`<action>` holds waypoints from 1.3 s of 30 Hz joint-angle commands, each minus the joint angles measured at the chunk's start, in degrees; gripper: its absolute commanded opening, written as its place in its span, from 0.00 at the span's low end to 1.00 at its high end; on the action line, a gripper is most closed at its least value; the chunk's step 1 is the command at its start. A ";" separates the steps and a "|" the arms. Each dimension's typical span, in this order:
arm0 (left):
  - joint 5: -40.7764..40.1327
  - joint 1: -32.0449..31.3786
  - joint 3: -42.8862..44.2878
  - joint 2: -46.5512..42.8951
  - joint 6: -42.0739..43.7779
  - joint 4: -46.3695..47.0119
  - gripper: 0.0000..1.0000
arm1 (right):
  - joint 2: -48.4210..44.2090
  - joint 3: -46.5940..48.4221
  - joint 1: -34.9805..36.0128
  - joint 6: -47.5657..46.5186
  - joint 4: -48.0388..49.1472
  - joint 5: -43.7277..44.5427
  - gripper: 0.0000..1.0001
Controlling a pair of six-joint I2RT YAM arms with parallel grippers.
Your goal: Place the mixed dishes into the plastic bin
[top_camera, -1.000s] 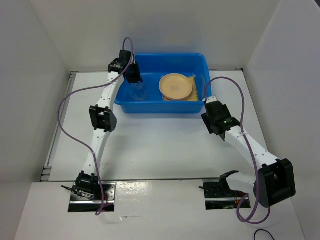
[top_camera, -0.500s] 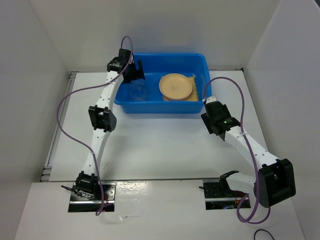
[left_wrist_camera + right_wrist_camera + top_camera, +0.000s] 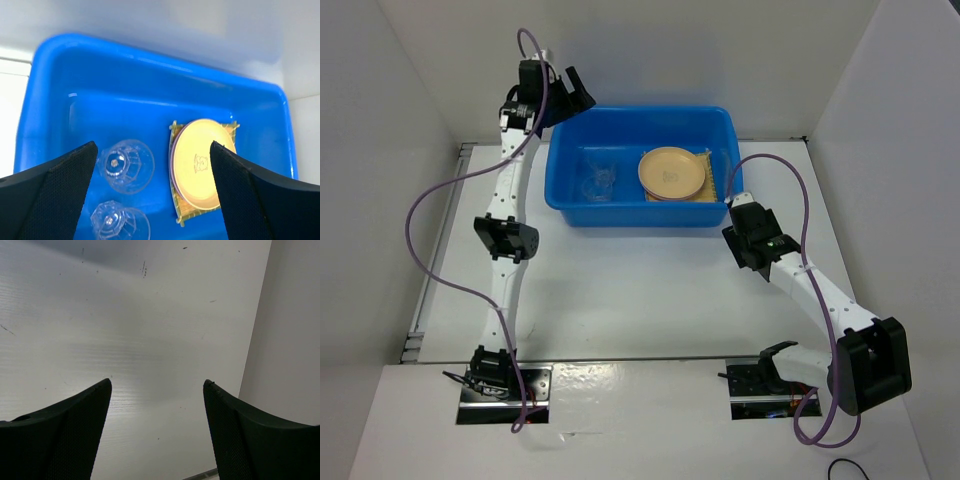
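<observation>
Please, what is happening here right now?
The left end effector hovers open and empty above the far left corner of the large blue plastic bin. Inside are two small clear cups and a round yellow-tan plate lying on a round pink plate and a square woven bamboo mat. The right end effector stands open beside the bin.

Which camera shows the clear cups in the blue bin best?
The left wrist view: both clear cups appear large, from above. The top view shows only a faint shimmer; the right wrist view shows just the table.
</observation>
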 commanded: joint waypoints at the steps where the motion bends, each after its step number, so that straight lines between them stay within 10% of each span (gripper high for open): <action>1: -0.02 -1.35 1.78 2.69 -0.35 -3.53 0.99 | 0.08 0.34 0.55 1.00 1.26 1.24 0.79; 9: -6.68 -1.35 2.57 -6.44 4.56 -7.83 0.99 | 0.08 0.34 0.55 1.00 1.26 1.25 0.79; 15: -33.38 -7.14 2.57 -18.91 2.39 -25.31 0.99 | -0.45 2.97 -0.84 -0.58 -1.54 -3.49 0.79; 19: -36.75 -10.57 -4.61 -31.39 1.06 -26.83 0.99 | -0.45 14.91 -5.68 -1.11 -6.37 -12.61 0.79; 21: -38.85 -13.37 -14.84 -38.05 1.06 -26.83 0.99 | -1.14 20.70 -9.53 -1.64 -9.72 -21.19 0.99; 25: -48.97 -20.49 -44.81 -53.52 -2.02 -21.51 0.99 | -4.39 23.89 -10.44 -3.48 -14.03 -32.40 0.99; 32: -38.18 -21.12 -91.94 -91.30 3.01 10.25 0.99 | -9.84 22.84 -12.19 -1.29 -13.34 -35.49 0.99; 39: -31.67 -20.60 -97.26 -94.34 0.71 3.68 0.99 | -14.42 18.18 -12.19 -1.29 -12.01 -34.44 0.99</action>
